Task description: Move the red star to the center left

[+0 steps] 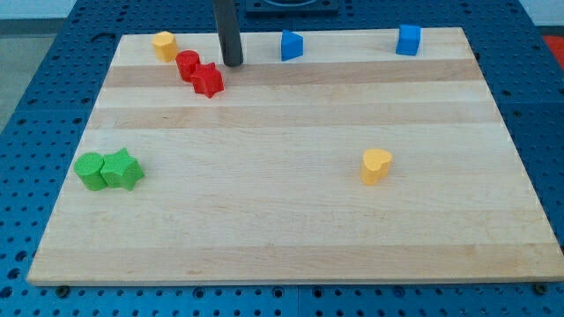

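My tip (233, 63), a bare dark rod with no jaws and holding nothing, stands far on the wooden board (291, 220), just right of the red star block (209, 80). The star touches a red cylinder block (187, 64) and lies down-left of the tip, toward centre left.

You can see only the lower stretch of the rod (228, 31); the view's top edge cuts off the rest and the arm above it. The red star (209, 80) touches the red cylinder (187, 65) and hides part of its near side. The green blocks (107, 170) touch, their exact shapes hard to tell.
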